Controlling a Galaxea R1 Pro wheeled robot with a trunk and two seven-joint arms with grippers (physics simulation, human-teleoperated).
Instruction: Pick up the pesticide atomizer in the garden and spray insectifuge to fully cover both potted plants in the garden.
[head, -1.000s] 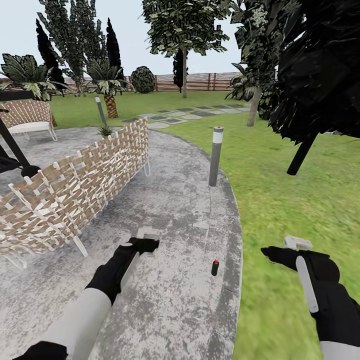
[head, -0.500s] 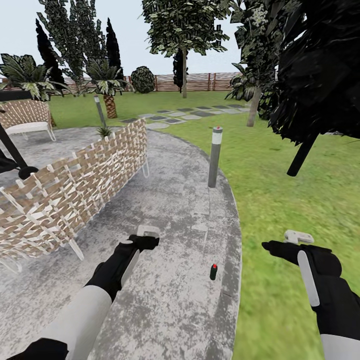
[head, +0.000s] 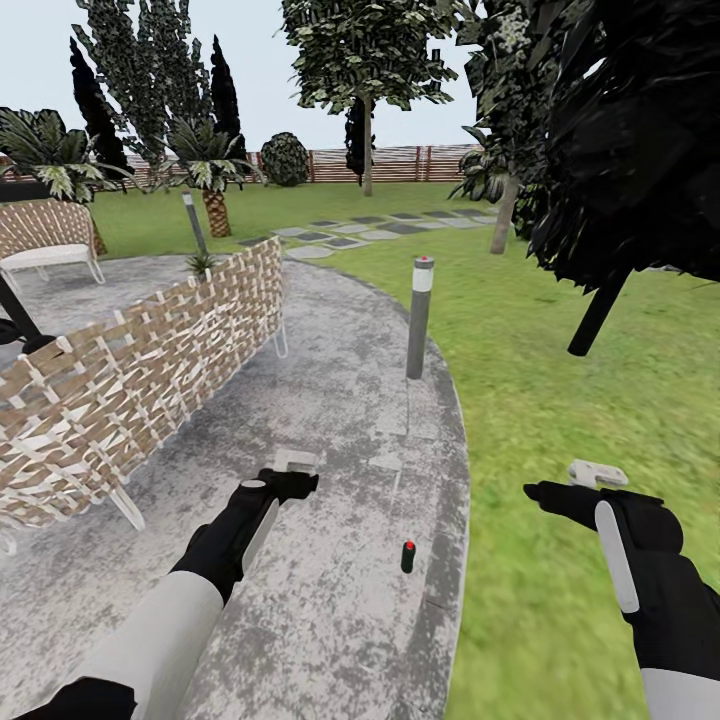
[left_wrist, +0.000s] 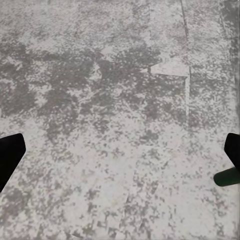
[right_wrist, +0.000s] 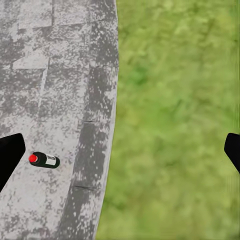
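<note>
**One bottle on the paving, two empty grippers**

One small dark bottle (head: 407, 556) with a red top is standing on the grey paving (head: 340, 400), close to the paving's curved edge where the lawn (head: 560, 400) begins. In the right wrist view the same bottle (right_wrist: 44, 160) is showing a pale label band. It is small in every view, so whether it is the atomizer is hard to say for sure. In the left wrist view only its dark green body (left_wrist: 227, 177) is peeking in beside one fingertip.

Two grippers are hovering above the ground. The left gripper (head: 296, 472) is hanging over the paving and the right gripper (head: 575, 482) over the lawn, with the bottle on the ground between them. Both are spread wide and holding nothing: each wrist view is showing its two dark fingertips (left_wrist: 10, 155) (right_wrist: 9, 152) far apart at opposite edges.

One grey bollard (head: 418, 317) with a red cap is standing near the paving edge, further ahead. A second, thinner post (head: 192, 222) is standing far back by a palm (head: 208, 165). Two woven chairs are in view: one long one (head: 140, 370) running along the paving on the left, one (head: 45, 235) at the far left. A line of stepping stones (head: 360, 232) is crossing the lawn toward the brown slatted fence (head: 400, 162). A spiky low plant (head: 200, 263) is showing behind the long chair. Tall trees and dark foliage (head: 630, 130) are closing the right side.
</note>
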